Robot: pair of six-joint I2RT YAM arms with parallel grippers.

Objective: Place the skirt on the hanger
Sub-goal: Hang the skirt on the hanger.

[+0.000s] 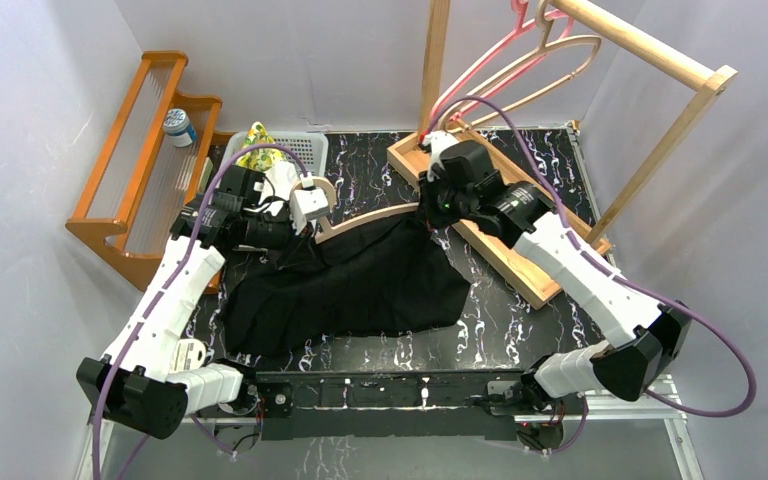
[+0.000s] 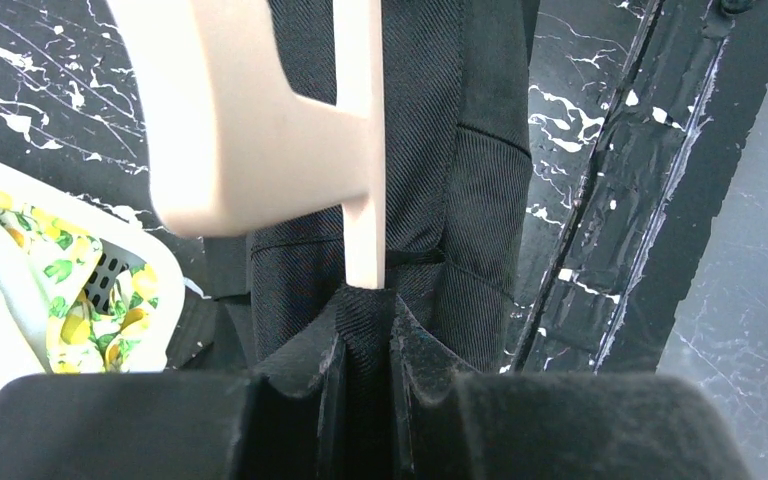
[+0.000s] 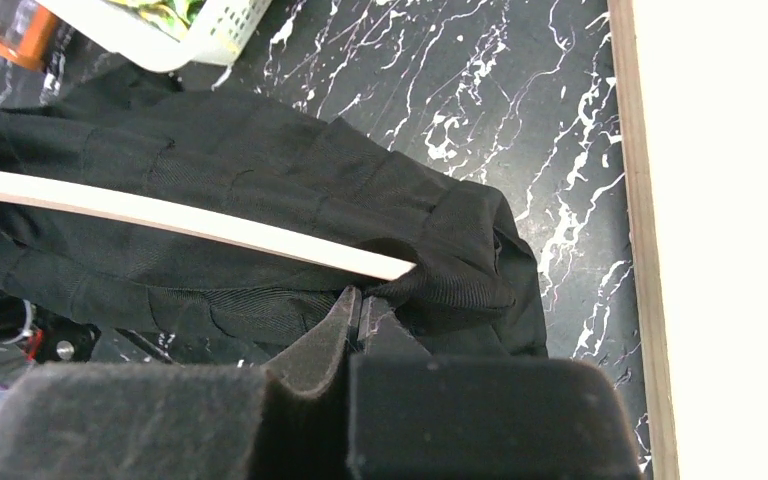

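You are at the fitting step: the skirt (image 1: 360, 285) hangs above the surface (image 1: 520, 320) between the arms, with the hanger (image 1: 370, 216) arched along its waist edge. Your left tool (image 2: 368, 320) is pinched closed on a fold of skirt cloth right at the hanger's left tip. Your right tool (image 3: 360, 310) is clamped on the cloth at the other tip, where the wooden end pokes into a bunched fold. From the wrist views I can't tell whether either tip sits fully inside the waistband. The next move, as I judge it, calls for drawing each corner outward and over its tip, evenly on both sides, so the bar neither slips out nor twists. After that, the hanger looks set to go to the rack (image 1: 660, 50) at the far right. Count: one skirt, one hanger in use, two spare hangers on the rack, a pink one (image 1: 490, 60) and a wooden one (image 1: 550, 70). There is also one white basket (image 1: 300, 145) with printed cloth inside, one orange shelf (image 1: 130, 150) and one small jar (image 1: 178, 125) on it.
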